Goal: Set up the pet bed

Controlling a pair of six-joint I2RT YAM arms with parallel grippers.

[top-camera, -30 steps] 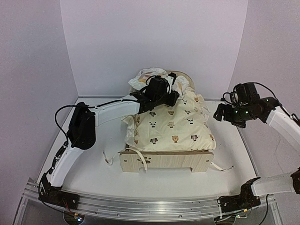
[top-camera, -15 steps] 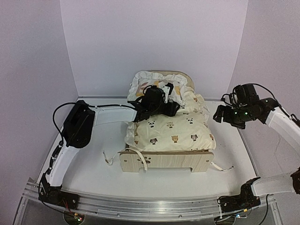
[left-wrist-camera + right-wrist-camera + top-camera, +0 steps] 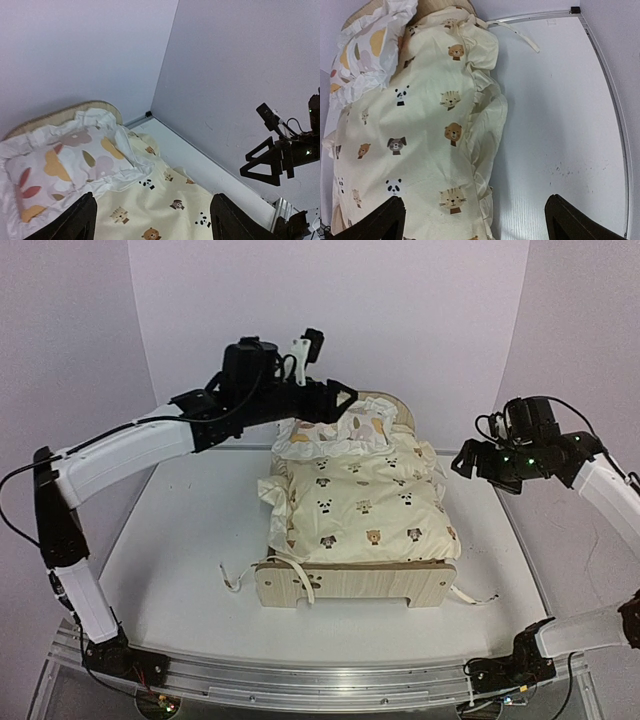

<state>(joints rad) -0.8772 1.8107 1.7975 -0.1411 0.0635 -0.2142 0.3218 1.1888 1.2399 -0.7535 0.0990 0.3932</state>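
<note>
In the middle of the bench (image 3: 180, 570), the pet bed (image 3: 350, 583) carries its quilt (image 3: 365, 505) and pillow (image 3: 335, 430). The left fingers (image 3: 80, 220) hang above its far end and the right fingers (image 3: 385, 220) off its right side, both wide open and empty. Any finishing tug on the quilt should probably be light, sparing the pillow.

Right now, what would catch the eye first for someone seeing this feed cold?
First is the cream animal-print quilt draped over the small plywood pet bed at the table's centre, with the leaf-print pillow at its far head end. Next is the left claw, hovering open high above the pillow. The right claw hangs open off the bed's right side, holding nothing.
</note>
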